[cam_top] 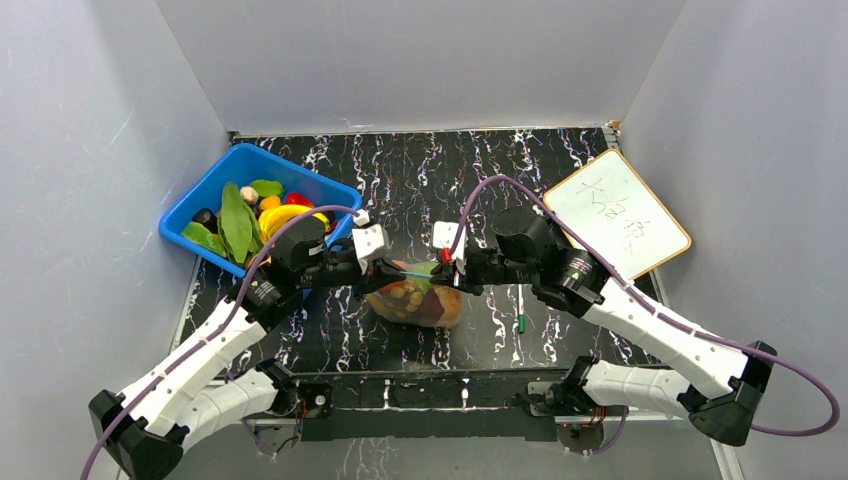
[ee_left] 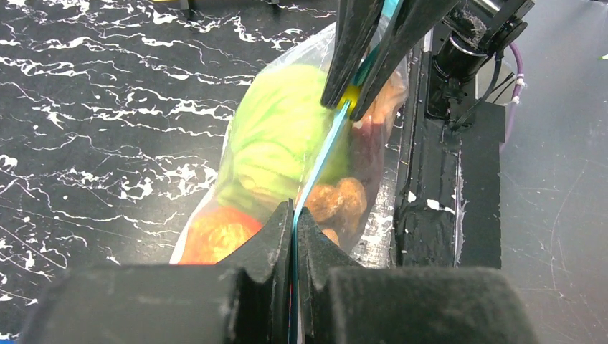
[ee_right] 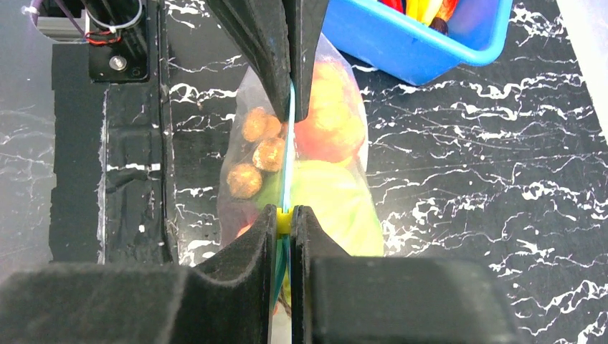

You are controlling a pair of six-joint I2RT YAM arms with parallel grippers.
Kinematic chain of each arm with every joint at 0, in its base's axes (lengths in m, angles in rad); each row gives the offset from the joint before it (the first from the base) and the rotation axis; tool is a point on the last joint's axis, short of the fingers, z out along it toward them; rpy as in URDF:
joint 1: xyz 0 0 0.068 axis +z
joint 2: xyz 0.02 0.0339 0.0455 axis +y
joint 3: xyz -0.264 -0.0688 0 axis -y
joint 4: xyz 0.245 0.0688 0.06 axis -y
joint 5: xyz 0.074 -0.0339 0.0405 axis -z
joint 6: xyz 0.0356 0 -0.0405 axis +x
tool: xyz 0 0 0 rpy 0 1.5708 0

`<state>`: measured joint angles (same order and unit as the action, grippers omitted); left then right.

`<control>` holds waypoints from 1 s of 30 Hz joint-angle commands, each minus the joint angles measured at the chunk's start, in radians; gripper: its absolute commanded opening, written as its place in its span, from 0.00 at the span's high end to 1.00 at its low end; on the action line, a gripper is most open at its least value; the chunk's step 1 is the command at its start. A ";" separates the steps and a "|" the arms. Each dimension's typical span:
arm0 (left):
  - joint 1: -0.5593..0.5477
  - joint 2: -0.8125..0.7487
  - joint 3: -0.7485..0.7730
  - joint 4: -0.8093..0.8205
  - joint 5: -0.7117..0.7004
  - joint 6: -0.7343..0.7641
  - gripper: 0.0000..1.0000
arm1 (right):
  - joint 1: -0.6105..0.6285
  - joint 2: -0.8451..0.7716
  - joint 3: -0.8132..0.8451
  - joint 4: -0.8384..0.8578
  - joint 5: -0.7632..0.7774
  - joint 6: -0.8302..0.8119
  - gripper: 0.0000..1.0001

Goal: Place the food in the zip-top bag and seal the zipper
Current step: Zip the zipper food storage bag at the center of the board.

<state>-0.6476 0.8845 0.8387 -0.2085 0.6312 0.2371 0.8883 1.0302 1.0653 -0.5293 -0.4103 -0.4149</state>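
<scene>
Seemingly tight, left gripper (ee_left: 295, 215) and right gripper (ee_right: 285, 215) pinch the zipper (ee_left: 324, 147).

Pale grey walls (cam_top: 400, 60), black white-veined tabletop (cam_top: 420, 165), even light

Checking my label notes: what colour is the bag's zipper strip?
Teal-blue. The zipper strip shows best in the left wrist view.

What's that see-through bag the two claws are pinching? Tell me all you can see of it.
The bag is clear, crinkly plastic, bulging with toy food: green, orange-red and brown lumpy pieces. A thin teal strip runs along its mouth, stretched between the left claw and right claw, both shut on it. A yellow tab sits in the right claw.
</scene>
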 commanded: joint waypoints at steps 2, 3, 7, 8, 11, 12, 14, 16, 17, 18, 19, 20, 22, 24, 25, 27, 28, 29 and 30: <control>0.084 -0.040 -0.035 -0.036 -0.088 0.011 1.00 | -0.025 -0.092 0.007 -0.217 0.101 0.020 1.00; 0.092 -0.039 -0.040 -0.038 -0.085 0.012 1.00 | -0.026 -0.094 0.007 -0.227 0.113 0.021 1.00; 0.114 -0.030 -0.054 -0.033 -0.069 0.018 1.00 | -0.028 -0.094 0.007 -0.260 0.129 0.023 1.00; 0.118 -0.027 -0.059 -0.028 -0.064 0.018 1.00 | -0.029 -0.096 0.007 -0.268 0.131 0.026 1.00; 0.133 -0.026 -0.073 -0.016 -0.062 0.015 1.00 | -0.031 -0.102 0.010 -0.286 0.150 0.036 1.00; 0.139 -0.026 -0.080 -0.012 -0.057 0.015 1.00 | -0.031 -0.106 0.013 -0.292 0.156 0.040 1.00; 0.153 -0.022 -0.087 -0.012 -0.045 0.016 1.00 | -0.033 -0.113 0.026 -0.309 0.165 0.042 1.00; 0.167 -0.016 -0.097 -0.010 -0.032 0.021 1.00 | -0.033 -0.118 0.039 -0.337 0.182 0.043 1.00; 0.173 -0.016 -0.104 -0.006 -0.028 0.021 1.00 | -0.034 -0.122 0.042 -0.347 0.192 0.045 1.00; 0.179 -0.016 -0.110 -0.002 -0.022 0.020 1.00 | -0.034 -0.126 0.042 -0.357 0.199 0.045 1.00; 0.187 -0.015 -0.117 0.003 -0.016 0.019 1.00 | -0.034 -0.127 0.042 -0.368 0.205 0.044 1.00; 0.195 -0.014 -0.121 0.007 -0.012 0.017 1.00 | -0.034 -0.127 0.043 -0.379 0.208 0.048 1.00; 0.210 -0.015 -0.132 0.018 0.003 0.014 1.00 | -0.035 -0.125 0.049 -0.399 0.210 0.060 1.00; 0.222 -0.013 -0.137 0.022 0.011 0.013 1.00 | -0.035 -0.128 0.053 -0.408 0.213 0.071 1.00; 0.228 -0.011 -0.138 0.021 0.014 0.014 1.00 | -0.036 -0.129 0.058 -0.412 0.219 0.080 1.00; 0.238 -0.011 -0.138 0.020 0.022 0.016 1.00 | -0.035 -0.132 0.073 -0.429 0.234 0.092 1.00; 0.243 -0.009 -0.138 0.021 0.023 0.016 1.00 | -0.035 -0.134 0.082 -0.438 0.242 0.098 1.00; 0.249 -0.008 -0.138 0.021 0.027 0.019 1.00 | -0.035 -0.134 0.090 -0.448 0.252 0.101 1.00; 0.253 -0.006 -0.139 0.023 0.031 0.019 1.00 | -0.035 -0.135 0.097 -0.456 0.261 0.105 1.00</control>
<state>-0.4683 0.8829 0.7177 -0.1421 0.7761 0.2237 0.8803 0.9558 1.0966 -0.7517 -0.2634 -0.3363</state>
